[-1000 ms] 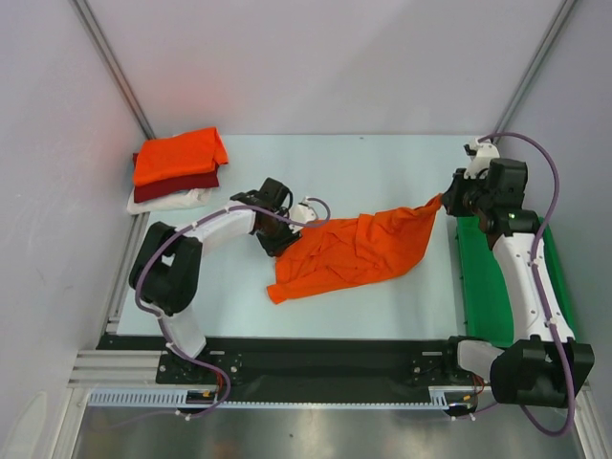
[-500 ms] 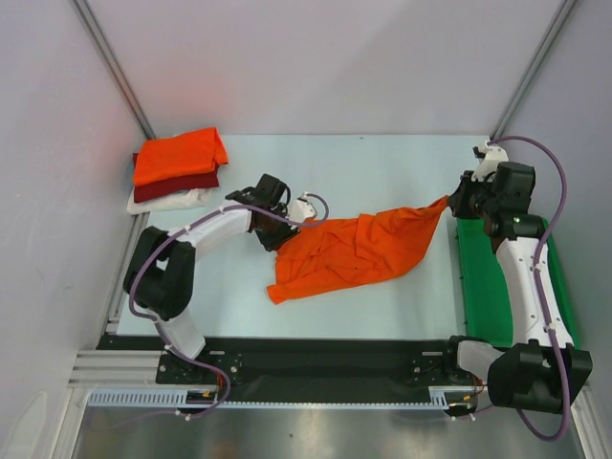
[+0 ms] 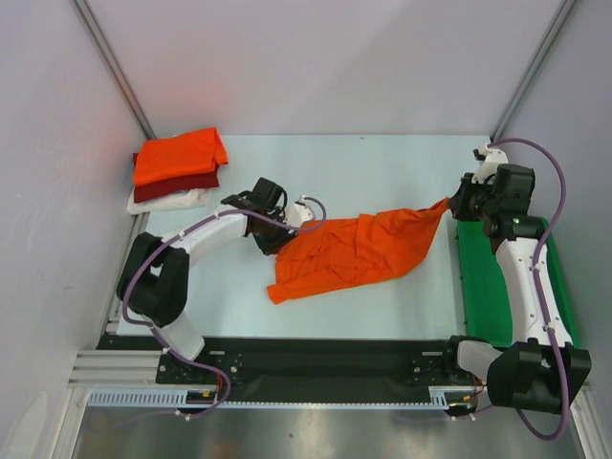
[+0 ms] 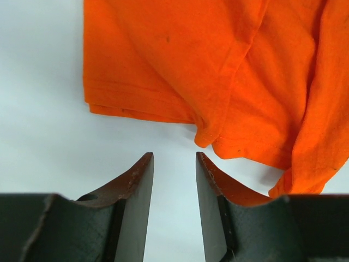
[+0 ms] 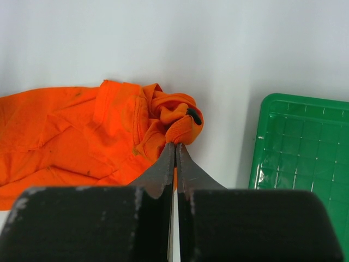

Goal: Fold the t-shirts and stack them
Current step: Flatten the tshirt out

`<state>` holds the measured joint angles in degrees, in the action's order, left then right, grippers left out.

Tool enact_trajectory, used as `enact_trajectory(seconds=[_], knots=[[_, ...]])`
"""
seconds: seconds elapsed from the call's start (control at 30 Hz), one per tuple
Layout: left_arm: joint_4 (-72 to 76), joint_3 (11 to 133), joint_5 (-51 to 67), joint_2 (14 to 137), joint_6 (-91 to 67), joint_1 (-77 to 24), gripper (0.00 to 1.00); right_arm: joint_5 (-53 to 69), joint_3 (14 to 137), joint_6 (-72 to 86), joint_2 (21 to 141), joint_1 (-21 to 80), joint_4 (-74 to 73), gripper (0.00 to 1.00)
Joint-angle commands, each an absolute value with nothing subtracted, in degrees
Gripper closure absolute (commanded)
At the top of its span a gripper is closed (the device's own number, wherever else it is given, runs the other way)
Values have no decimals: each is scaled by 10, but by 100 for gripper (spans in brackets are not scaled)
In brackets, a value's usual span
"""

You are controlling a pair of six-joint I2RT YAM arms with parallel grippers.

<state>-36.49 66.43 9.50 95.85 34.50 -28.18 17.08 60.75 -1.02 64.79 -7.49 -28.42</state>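
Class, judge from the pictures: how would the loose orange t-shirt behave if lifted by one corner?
Probably floppy: the orange t-shirt sags in wrinkles from the corner pinched by the right claw. Likely light: that small pinch alone holds the corner drawn out.

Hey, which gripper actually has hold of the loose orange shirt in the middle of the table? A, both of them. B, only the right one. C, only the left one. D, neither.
B: the right gripper is pinched shut on a bunched corner of the loose orange shirt, while the left gripper stands open just short of the cloth, gripping nothing.
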Motion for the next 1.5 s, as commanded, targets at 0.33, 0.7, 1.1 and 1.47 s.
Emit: enact_trajectory(seconds=[0.33,0.7,1.1,1.47], knots=[[-348,654,127,991,347,-280,60,174,620,-7,636,-87,-264,100],[-365,662,141,998,351,-283,62,174,608,-9,633,-92,-259,100],[-377,670,146,998,345,-297,63,174,585,-9,623,-98,-253,100],[-371,697,156,1032,344,-306,65,172,571,-9,616,-105,-248,100]])
